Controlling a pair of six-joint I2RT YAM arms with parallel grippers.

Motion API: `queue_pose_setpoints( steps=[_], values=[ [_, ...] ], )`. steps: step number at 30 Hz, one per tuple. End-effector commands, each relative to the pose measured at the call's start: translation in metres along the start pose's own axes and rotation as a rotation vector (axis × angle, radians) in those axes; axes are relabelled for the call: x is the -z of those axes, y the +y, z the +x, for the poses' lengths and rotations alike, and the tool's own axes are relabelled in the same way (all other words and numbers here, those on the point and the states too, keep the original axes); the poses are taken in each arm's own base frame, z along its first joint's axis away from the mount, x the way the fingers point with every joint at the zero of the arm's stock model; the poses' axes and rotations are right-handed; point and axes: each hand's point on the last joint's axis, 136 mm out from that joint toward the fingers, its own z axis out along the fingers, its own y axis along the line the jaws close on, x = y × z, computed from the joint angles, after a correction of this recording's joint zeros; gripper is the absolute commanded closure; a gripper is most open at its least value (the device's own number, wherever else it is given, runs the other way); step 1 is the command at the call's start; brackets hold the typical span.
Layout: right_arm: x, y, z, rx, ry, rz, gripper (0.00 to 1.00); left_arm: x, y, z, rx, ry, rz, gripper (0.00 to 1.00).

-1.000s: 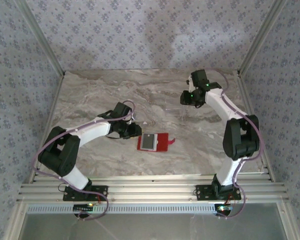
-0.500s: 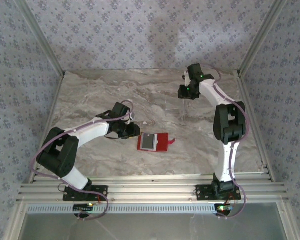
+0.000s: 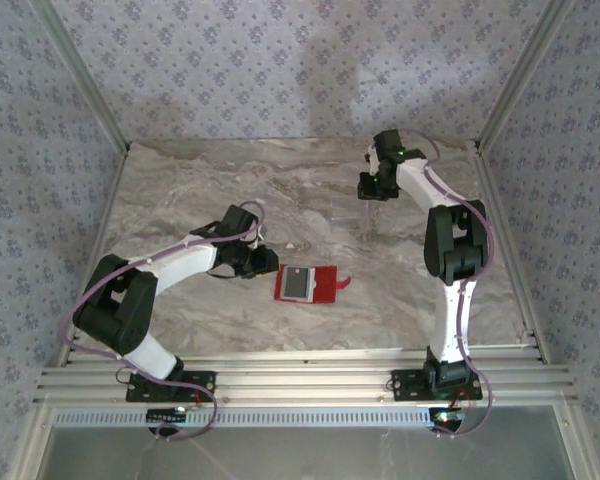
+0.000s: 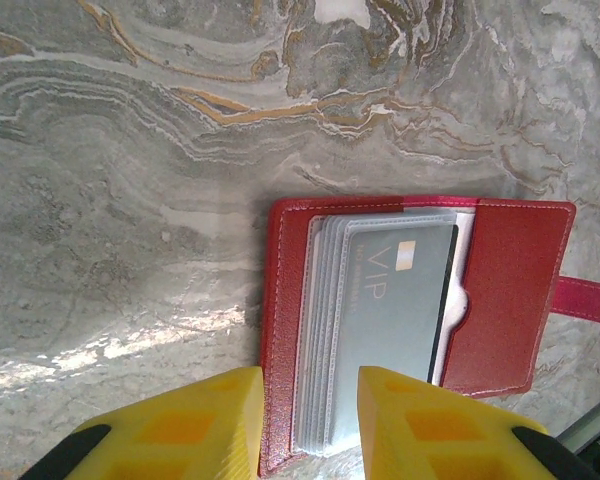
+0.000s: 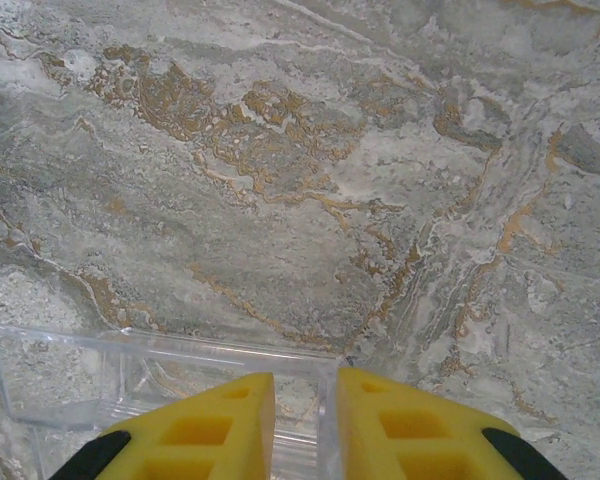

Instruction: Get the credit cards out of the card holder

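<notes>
Marble-look grey tabletop [image 3: 200, 180] with brownish veins and flowery wallpaper walls all round, that was the setup. The small flat red leather-like card holder [image 3: 320, 285] lay open near the middle of the table, a bit towards the front, with its snap tab [image 4: 590, 300] sticking out on the right. The thin greyish credit cards [image 4: 395, 300] were tucked in its pale pockets. Looked like a stack going by the layered edges, and the top one read "VIP" with a dark band down one side. None were out yet as far as I could see.

The left gripper [image 4: 312, 385] hung right at the holder's left edge. Its yellow fingers [image 4: 180, 420] were spread apart with nothing gripped, just the red border and the layered card edges below the gap. Couldn't tell if it touched the leather.

The right gripper [image 3: 372, 190] was well apart, off towards the back, just right of the middle. Its fingers were nearly together, with an upright wall of a clear plastic stand [image 5: 60, 375] in the narrow gap. Whether it was actually pinching that, I couldn't tell.

My read: this was the very start of the pull, lining up on the first card. The next move would need a finger on the card's exposed edge to slide it out of the pocket. Something would also have to pin the holder, or the whole thing would probably just skate across the marble.
</notes>
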Motion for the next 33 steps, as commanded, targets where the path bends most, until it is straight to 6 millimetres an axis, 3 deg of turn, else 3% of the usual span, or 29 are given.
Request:
queue_pose_setpoints(
  steps=[1,7,17,23,33],
  values=[
    [0.016,-0.001,-0.007,0.000,-0.018,0.007,0.75,0.004,-0.003,0.000,-0.014,0.001,0.022,0.69],
    [0.027,-0.001,-0.012,-0.003,-0.043,0.020,0.75,0.005,-0.003,-0.001,-0.010,-0.002,0.025,0.69],
    [-0.009,-0.004,0.002,-0.021,0.029,0.006,0.75,0.005,-0.002,-0.001,-0.007,0.002,0.027,0.69],
    [-0.018,-0.005,0.006,-0.027,0.052,0.003,0.78,0.006,0.000,0.000,-0.002,0.002,0.027,0.69],
    [0.007,0.002,0.002,-0.010,0.002,0.084,0.90,0.012,0.003,-0.003,0.001,-0.019,0.019,0.69]
  ],
)
